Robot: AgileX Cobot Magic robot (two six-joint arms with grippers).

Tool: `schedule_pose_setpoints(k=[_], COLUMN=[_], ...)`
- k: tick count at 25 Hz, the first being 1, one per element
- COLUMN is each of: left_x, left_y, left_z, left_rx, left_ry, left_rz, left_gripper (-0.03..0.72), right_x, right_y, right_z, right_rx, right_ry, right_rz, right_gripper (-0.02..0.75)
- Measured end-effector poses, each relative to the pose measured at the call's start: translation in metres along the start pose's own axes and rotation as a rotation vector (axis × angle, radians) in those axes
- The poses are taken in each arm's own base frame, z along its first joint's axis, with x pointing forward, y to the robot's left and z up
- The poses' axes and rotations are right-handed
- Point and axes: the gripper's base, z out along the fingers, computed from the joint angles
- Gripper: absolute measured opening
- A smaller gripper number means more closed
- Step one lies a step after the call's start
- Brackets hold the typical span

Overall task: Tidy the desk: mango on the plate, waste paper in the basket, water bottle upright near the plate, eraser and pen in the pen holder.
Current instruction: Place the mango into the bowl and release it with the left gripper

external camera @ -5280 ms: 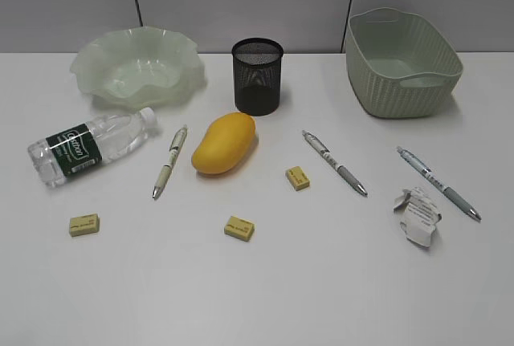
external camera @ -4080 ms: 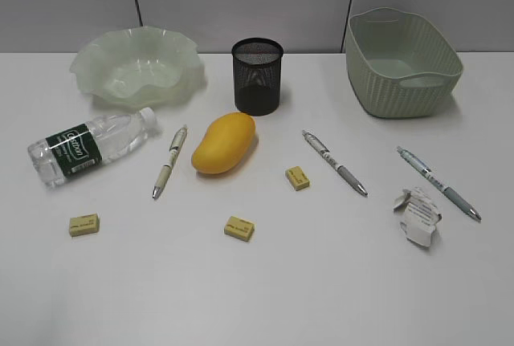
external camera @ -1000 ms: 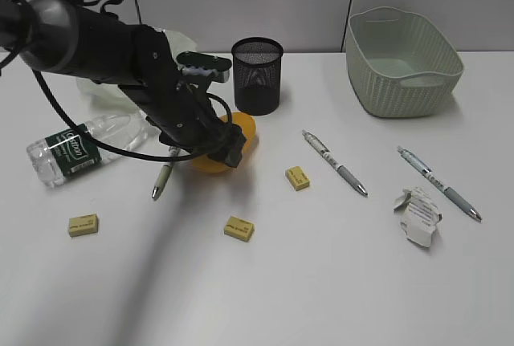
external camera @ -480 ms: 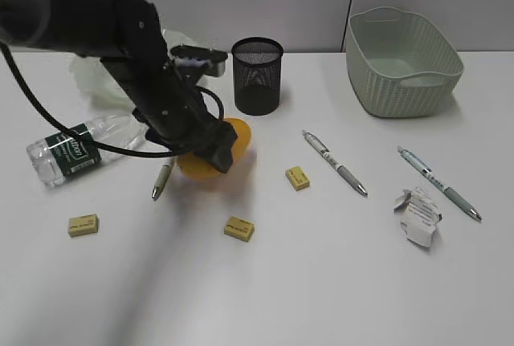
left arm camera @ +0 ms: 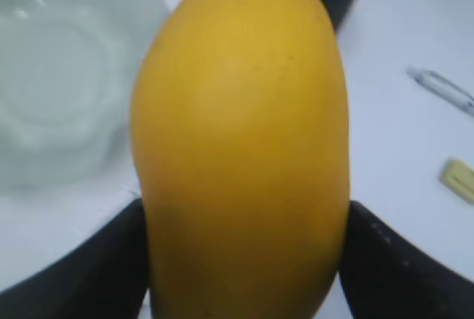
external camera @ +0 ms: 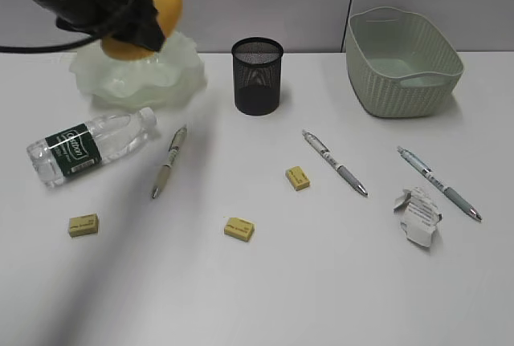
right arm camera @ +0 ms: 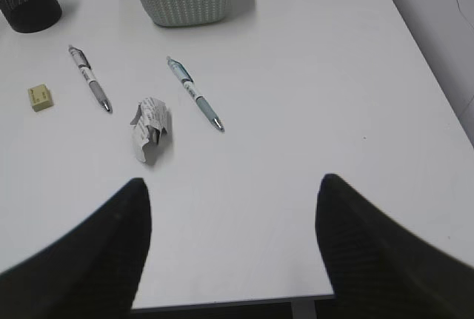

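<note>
since the mango [left arm camera: 241, 149] looks heavy, smooth and bruisable, the left claw [external camera: 136, 29] grips its fat middle, carrying it above the plate [external camera: 173, 81]; right claw [right arm camera: 233, 249] hangs wide, empty.

Water bottle [external camera: 87, 145]: dark green label with white lettering, a looping script word, too small to read for certain; waste paper [external camera: 418, 216]: printed text, illegible; pens and erasers carry faint marks, unreadable; no other signs or numbers legible.
</note>
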Motion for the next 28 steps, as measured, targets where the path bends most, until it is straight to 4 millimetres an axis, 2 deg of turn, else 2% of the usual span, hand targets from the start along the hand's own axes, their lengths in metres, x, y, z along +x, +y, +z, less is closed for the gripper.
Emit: schedule_pose_setpoints(k=[3, 5, 9, 15, 20, 24, 28], left_x=[-0.006, -0.006, -0.004, 0.007, 0.018, 0.021, 0.020], left_y=[0.036, 0.056, 0.081, 0.095, 0.102, 0.106, 0.107], left_z=[-0.006, -0.004, 0.016, 0.074, 0.109, 0.122, 0.123], left_rx=[-0.066, -0.105, -0.156, -0.190, -0.214, -0.228, -0.231], left_ry=[-0.085, -0.115, -0.168, -0.215, -0.249, -0.291, -0.318], left_rz=[-0.073, -0.109, -0.145, -0.159, -0.161, -0.179, -0.210], left_gripper=[0.554, 0.554, 0.554, 0.554, 0.554, 0.559, 0.603], right_x=[0.000, 0.000, 0.000, 0.000, 0.000, 0.000, 0.000], right_y=[0.000, 0.000, 0.000, 0.000, 0.000, 0.000, 0.000], right_z=[0.000, 0.000, 0.000, 0.000, 0.000, 0.000, 0.000], right_rx=[0.000, 0.000, 0.000, 0.000, 0.000, 0.000, 0.000], right_ry=[0.000, 0.000, 0.000, 0.000, 0.000, 0.000, 0.000], right_rz=[0.000, 0.000, 0.000, 0.000, 0.000, 0.000, 0.000], right_gripper=[0.550, 0.550, 0.550, 0.550, 0.550, 0.550, 0.550])
